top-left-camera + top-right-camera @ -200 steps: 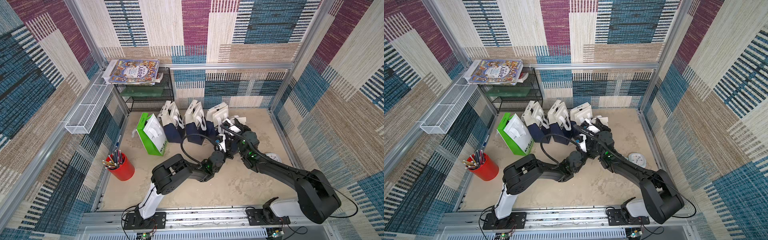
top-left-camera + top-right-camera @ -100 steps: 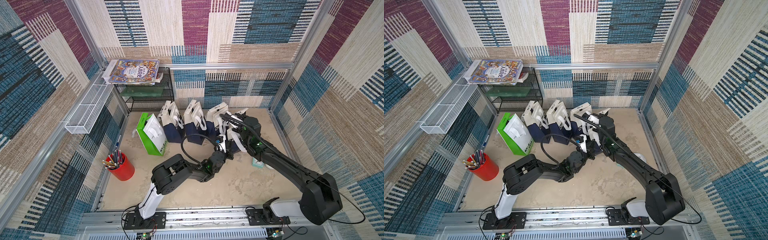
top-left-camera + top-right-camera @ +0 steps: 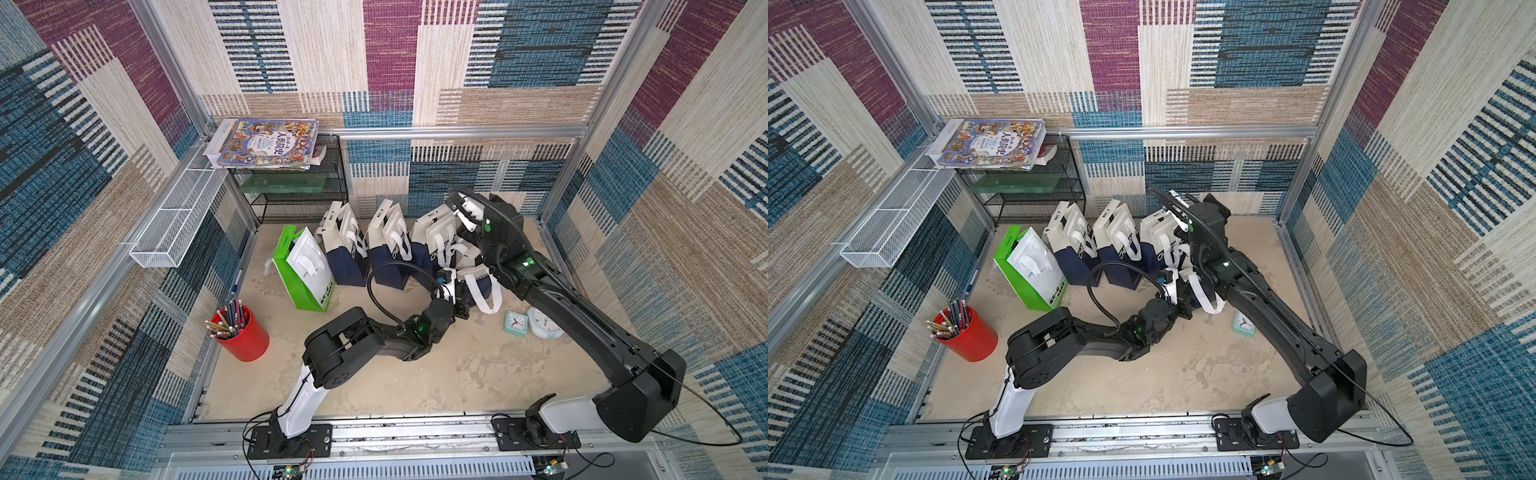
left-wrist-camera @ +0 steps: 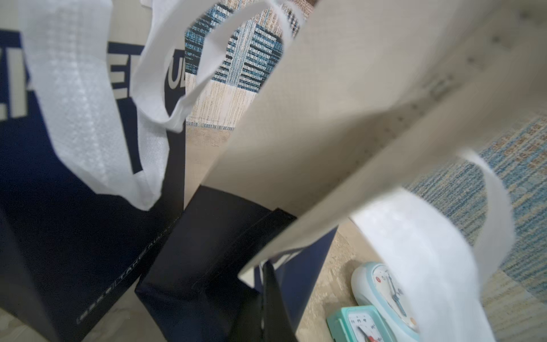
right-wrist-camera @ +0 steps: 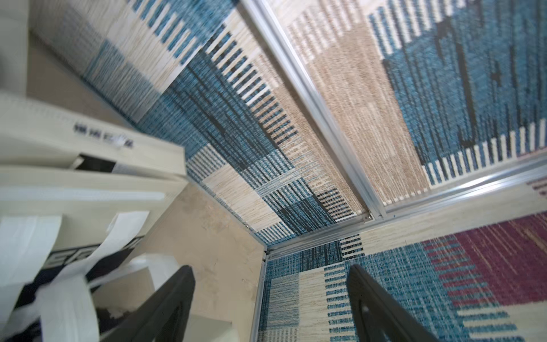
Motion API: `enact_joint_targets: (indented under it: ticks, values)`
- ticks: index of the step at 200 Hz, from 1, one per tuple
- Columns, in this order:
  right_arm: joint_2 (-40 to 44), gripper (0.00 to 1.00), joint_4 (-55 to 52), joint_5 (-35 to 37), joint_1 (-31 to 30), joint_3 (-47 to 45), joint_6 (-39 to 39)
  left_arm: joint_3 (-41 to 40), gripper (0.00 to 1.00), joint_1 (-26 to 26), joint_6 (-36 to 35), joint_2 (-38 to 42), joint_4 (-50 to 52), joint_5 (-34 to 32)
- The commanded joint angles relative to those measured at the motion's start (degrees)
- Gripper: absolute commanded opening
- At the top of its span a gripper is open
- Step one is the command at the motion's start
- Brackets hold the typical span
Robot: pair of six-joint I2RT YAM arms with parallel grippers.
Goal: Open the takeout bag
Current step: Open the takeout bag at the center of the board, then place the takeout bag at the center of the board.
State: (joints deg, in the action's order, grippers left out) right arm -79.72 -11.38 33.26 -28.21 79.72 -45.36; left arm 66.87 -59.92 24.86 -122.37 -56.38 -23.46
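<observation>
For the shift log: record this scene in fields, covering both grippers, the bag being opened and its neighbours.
target: navy-and-cream paper takeout bag with white handles, standing, nearest the arms
left gripper: shut, at that bag's rim; hold unclear
right gripper: open, empty, raised above the bag row
beside bag: mint square alarm clock, pale-blue round clock

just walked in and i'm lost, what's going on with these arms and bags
Two arms are working on the bag at the right end of the row. The left gripper is shut, apparently pinching that bag's cream rim. The right gripper is open and empty, raised above the row. How far the bag is open is hard to tell.
</observation>
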Motion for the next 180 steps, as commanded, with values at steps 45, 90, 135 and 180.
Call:
enact_joint_targets:
  ticks: [45, 90, 135, 180]
  values:
    - [5.8, 0.85, -4.9, 1.6, 2.6, 0.2, 21.2, 3.8, 0.00, 0.1, 0.2, -1.2, 9.9, 0.4]
    - [12.3, 0.84, -4.7, 1.4, 3.5, -5.7, 34.1, 14.1, 0.00, 0.5, -0.7, -3.3, 19.1, 1.2]
    - [18.4, 0.84, -1.7, -1.9, 4.1, -14.7, 38.6, 21.9, 0.00, 2.1, -1.1, -6.4, 25.7, 3.9]
    - [20.3, 0.87, -3.5, -2.8, 4.7, -16.9, 43.7, 22.5, 0.29, 3.1, -2.6, -6.2, 25.9, 5.3]
